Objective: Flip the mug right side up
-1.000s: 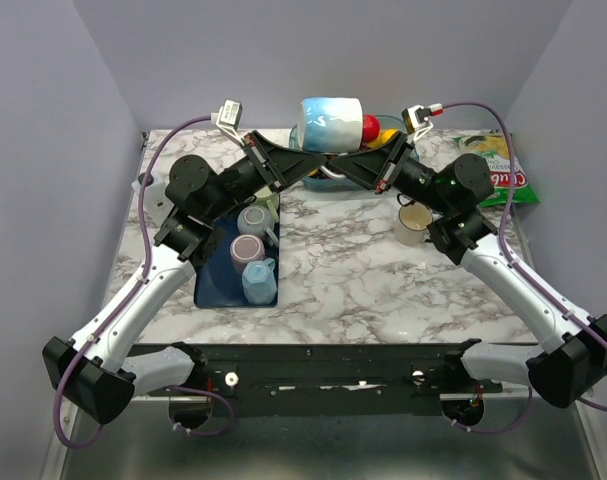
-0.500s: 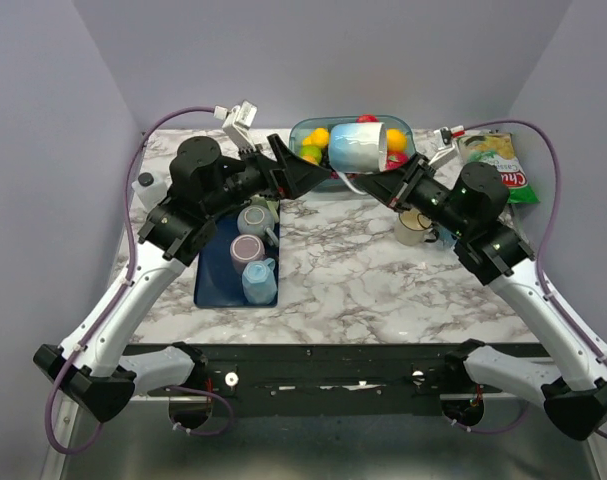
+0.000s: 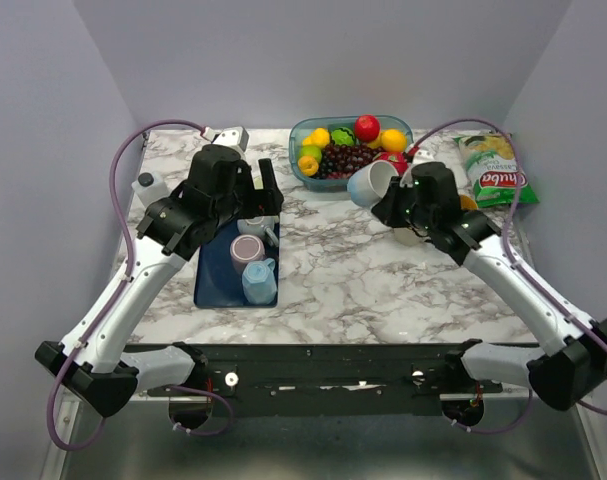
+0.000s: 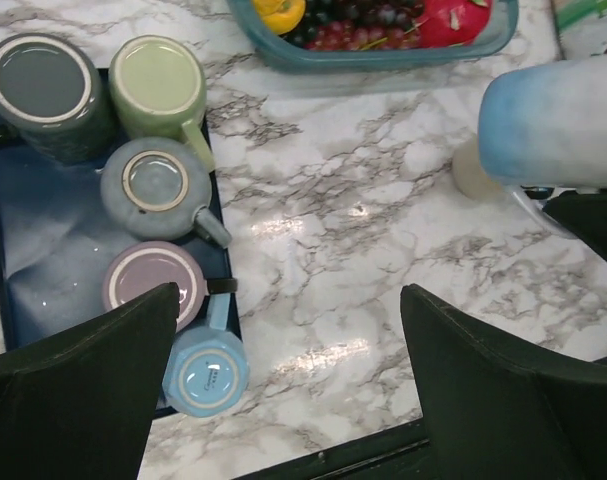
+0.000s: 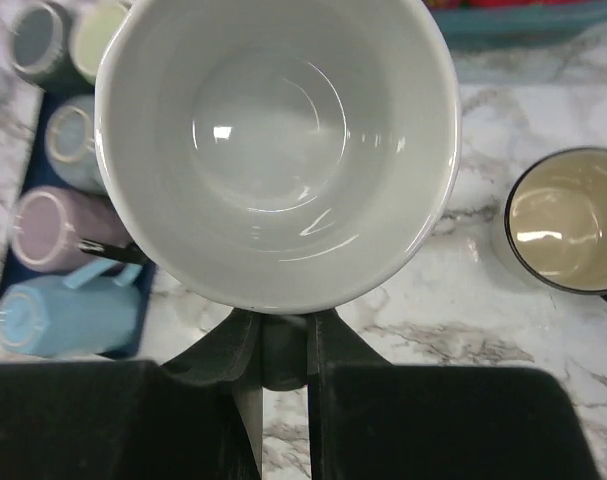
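Note:
The mug (image 3: pixel 370 183) is white and pale blue with a white inside. It hangs tilted above the marble table, just in front of the fruit bowl, and its mouth faces the right wrist camera (image 5: pixel 273 140). My right gripper (image 5: pixel 283 335) is shut on the mug's handle, below the rim. In the top view the right gripper (image 3: pixel 386 203) sits at the mug's lower right. My left gripper (image 3: pixel 267 188) is open and holds nothing, hovering over the blue tray. The left wrist view shows the left gripper (image 4: pixel 288 300) above the tray's edge and bare marble, with the mug (image 4: pixel 558 120) far to its right.
The blue tray (image 3: pixel 208 287) at the left holds several upside-down mugs (image 4: pixel 153 185). An upright cream mug (image 5: pixel 558 220) stands right of the held one. A fruit bowl (image 3: pixel 348 152) sits at the back, a chips bag (image 3: pixel 491 172) at the back right, and a white bottle (image 3: pixel 148 187) at the far left.
The left gripper opened, let go of the mug and drew back left over the tray. The right arm came down and nearer with the mug, its mouth turning upward.

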You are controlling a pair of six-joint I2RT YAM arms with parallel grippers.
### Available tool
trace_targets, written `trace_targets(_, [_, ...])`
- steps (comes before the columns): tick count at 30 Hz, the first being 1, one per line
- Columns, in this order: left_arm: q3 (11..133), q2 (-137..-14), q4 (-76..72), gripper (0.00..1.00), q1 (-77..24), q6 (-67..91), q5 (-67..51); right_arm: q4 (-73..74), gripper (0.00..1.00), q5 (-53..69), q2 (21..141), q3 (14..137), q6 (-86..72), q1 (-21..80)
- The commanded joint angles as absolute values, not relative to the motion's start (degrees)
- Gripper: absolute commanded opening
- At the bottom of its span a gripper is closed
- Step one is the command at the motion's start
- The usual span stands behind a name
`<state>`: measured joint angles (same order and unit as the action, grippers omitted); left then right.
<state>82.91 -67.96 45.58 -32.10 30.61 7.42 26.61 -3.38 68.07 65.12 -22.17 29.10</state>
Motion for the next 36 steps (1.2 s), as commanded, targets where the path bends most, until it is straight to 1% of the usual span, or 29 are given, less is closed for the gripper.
trace_targets(1, [83.59, -68.38, 48.16, 0.99, -32.17, 29.44, 12.13, 24.17, 0.01, -8.6, 74.08, 64.33, -19.25, 30.85])
trace_targets(3, [83.15, -68.38, 48.34, 0.99, -32.17, 29.71, 12.39, 25.22, 0.01, -11.93, 78.02, 65.38, -19.6, 31.2])
trace_targets(10, [82.27, -68.55, 48.96, 0.99, -32.17, 30.76, 13.71, 28.91, 0.01, -17.31, 87.08, 69.34, -19.51, 31.55])
trace_targets(24, [81.21, -70.13, 49.31, 0.99, -32.25, 31.29, 13.97, 27.77, 0.01, -22.93, 97.2, 70.93, -20.48, 31.55])
trace_targets(34, [80.24, -71.01, 49.04, 0.99, -32.17, 31.55, 14.59, 27.59, 0.01, -24.79, 100.1, 71.37, -21.62, 31.55])
trace_targets(35, [80.16, -71.02, 48.96, 0.99, -32.08, 31.73, 15.46, 27.6, 0.03, -24.87, 100.63, 71.45, -21.62, 31.64])
trace_targets(36, [80.07, -70.93, 48.78, 0.99, -32.08, 31.73, 15.64, 27.6, 0.11, -24.79, 101.07, 71.63, -21.71, 31.55])
